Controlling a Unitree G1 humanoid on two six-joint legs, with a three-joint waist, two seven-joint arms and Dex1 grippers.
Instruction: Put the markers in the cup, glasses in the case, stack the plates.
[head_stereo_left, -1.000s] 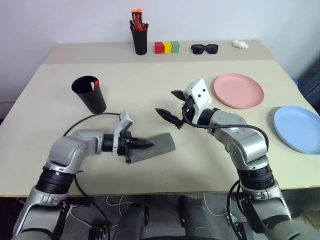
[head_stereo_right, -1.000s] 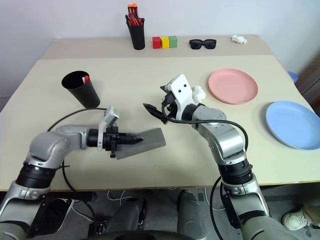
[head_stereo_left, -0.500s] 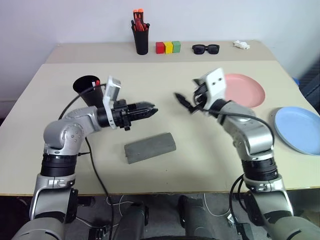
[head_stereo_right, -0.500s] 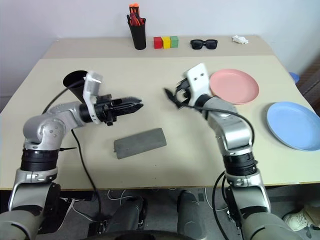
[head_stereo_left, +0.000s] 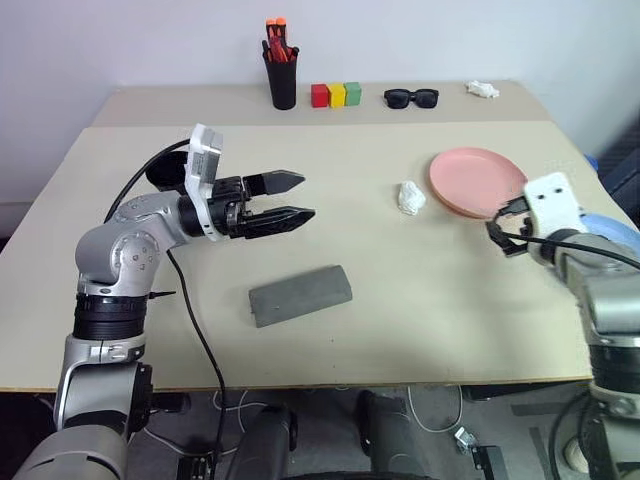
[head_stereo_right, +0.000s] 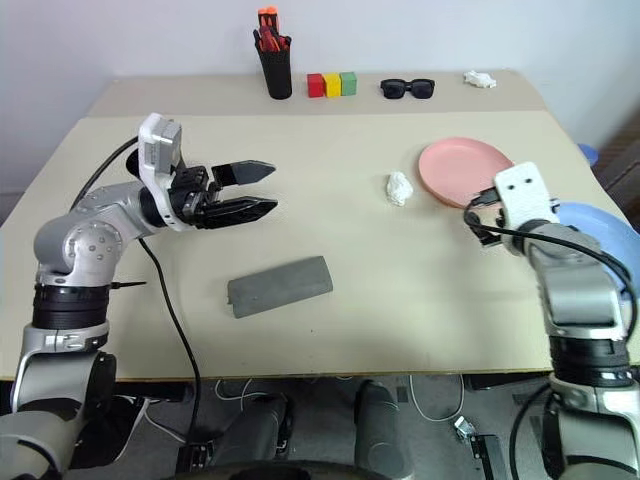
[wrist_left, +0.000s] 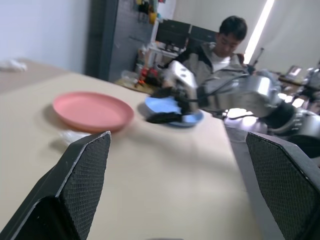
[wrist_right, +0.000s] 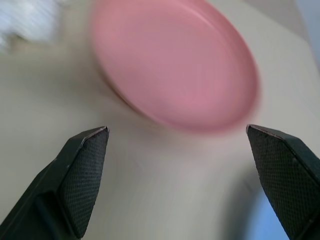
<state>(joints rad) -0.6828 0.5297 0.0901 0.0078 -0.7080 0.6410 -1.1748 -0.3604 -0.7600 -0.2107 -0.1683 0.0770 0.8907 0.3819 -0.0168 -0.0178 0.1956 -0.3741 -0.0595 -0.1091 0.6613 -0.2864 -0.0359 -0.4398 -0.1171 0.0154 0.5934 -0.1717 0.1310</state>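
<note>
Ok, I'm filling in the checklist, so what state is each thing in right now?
Case: shut, flat on the table.
Pink plate: alone, not stacked.
Blue plate: apart, partly behind the right arm.
Left gripper: open, empty.
Right gripper: open, empty, near the pink plate.

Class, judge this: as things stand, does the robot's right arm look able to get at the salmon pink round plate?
Probably yes: the right end effector is open beside the salmon pink round plate, facing it, with bare table between.

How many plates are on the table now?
2. The pink plate lies at the table's right side; the blue plate lies nearer the right edge, partly hidden behind the right arm.
</note>
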